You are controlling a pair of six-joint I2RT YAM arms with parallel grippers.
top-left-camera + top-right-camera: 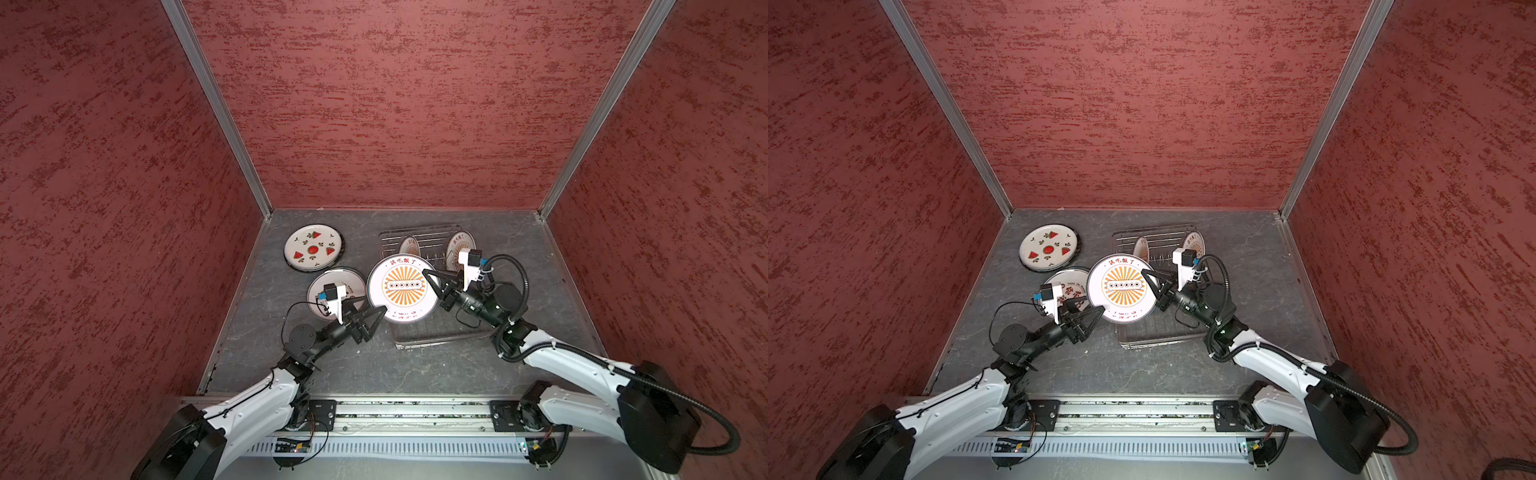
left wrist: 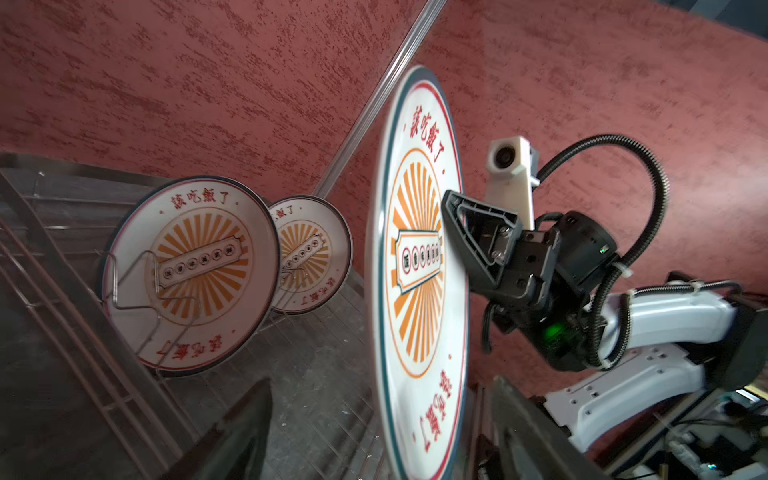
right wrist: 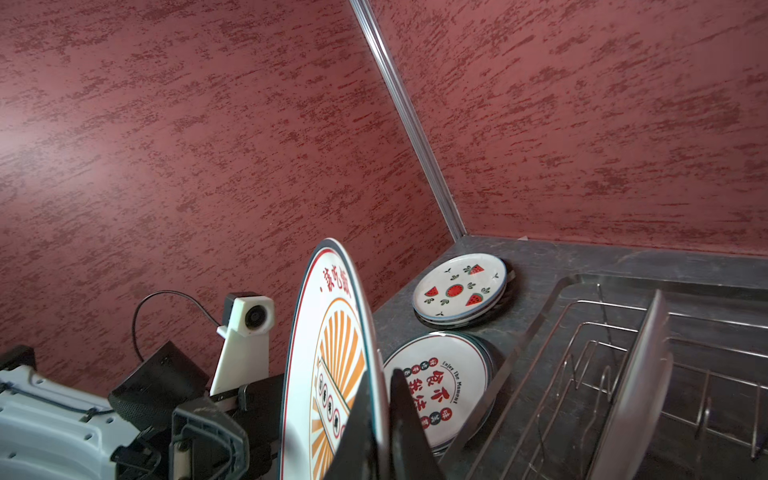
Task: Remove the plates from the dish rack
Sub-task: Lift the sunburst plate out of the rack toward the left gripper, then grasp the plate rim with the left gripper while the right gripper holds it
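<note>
Above the near end of the dish rack (image 1: 440, 334), a flat silver wire grid with short looped prongs, a round white orange-rayed sunburst plate (image 1: 404, 289) hangs tilted up on edge, its face toward the robot's near side, pinched at its right rim by the closed right gripper (image 1: 427, 275). The left gripper (image 1: 375, 304) has its black triangular jaws spread wide astride the plate's near-left rim. Two more sunburst plates (image 1: 410, 246) lean upright at the rack's far end. Left of the rack, a watermelon plate (image 1: 312, 248) and a lettered plate (image 1: 352, 279) top small stacks on the grey marbled tabletop (image 1: 415, 374).
</note>
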